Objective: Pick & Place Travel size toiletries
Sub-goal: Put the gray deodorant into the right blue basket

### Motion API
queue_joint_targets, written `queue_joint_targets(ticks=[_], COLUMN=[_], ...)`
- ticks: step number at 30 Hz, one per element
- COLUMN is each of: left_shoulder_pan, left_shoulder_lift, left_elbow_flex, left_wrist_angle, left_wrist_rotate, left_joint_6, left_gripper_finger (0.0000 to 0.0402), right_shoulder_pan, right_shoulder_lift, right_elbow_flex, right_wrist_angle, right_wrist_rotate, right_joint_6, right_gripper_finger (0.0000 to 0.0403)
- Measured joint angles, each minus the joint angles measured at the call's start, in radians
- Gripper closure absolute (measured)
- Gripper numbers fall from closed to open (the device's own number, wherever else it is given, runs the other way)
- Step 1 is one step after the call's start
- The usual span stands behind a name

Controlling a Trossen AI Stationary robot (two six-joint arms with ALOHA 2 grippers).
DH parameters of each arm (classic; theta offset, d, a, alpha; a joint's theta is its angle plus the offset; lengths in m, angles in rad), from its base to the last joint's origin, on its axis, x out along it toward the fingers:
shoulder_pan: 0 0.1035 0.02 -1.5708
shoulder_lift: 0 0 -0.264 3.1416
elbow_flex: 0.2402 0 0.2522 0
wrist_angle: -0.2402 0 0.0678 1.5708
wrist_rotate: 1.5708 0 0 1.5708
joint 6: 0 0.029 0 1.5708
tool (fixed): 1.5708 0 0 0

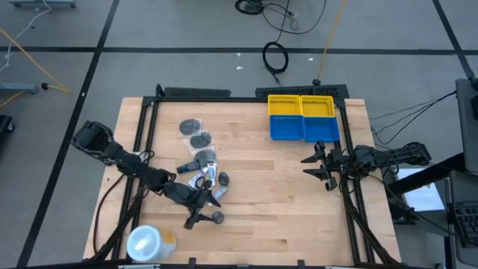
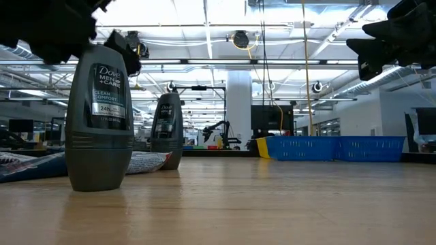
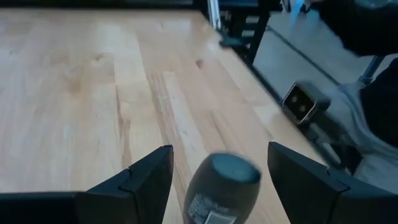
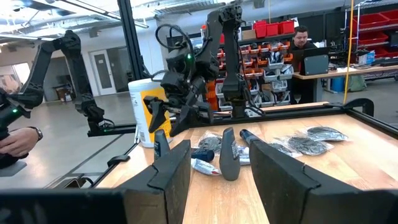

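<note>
Toiletries (image 1: 200,161) on table, outside blue/yellow bins (image 1: 304,117)

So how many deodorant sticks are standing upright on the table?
2 deodorant sticks: one stands between the left claw's open fingers, the other by the toiletry pile mid-table. More could lie hidden in the pile.

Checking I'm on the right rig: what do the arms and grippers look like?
Both arms are dark, jointed links. The left gripper and right gripper each have two dark, wedge-shaped fingers with angular faceted edges. No coloured markings are visible on them.
</note>
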Motion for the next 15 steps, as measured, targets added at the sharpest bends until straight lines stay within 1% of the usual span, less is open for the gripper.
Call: queue_joint_targets(ticks=[5,10,15], left_shoulder_pan=[0.001,0.001,0.002], left_shoulder_lift=[0.103,0.182,0.231], left_elbow_flex=[-0.001,0.000,0.000], left_wrist_angle=[0.069,0.199,0.217], left_wrist_rotate=[0.001,0.006,0.009], left_joint_6=[-0.017,-0.006,-0.006], left_gripper_finger=[0.0149,0.0149,0.0149], right_shoulder_pan=[0.000,0.000,0.000], right_shoulder_lift=[0.000,0.000,0.000], right_elbow_flex=[0.000,0.000,0.000], right_wrist_angle=[0.000,0.000,0.000], right_wrist_rotate=[0.000,0.000,0.000], right_joint_6=[0.000,0.000,0.000], right_gripper_finger=[0.0248,0.0248,0.0248])
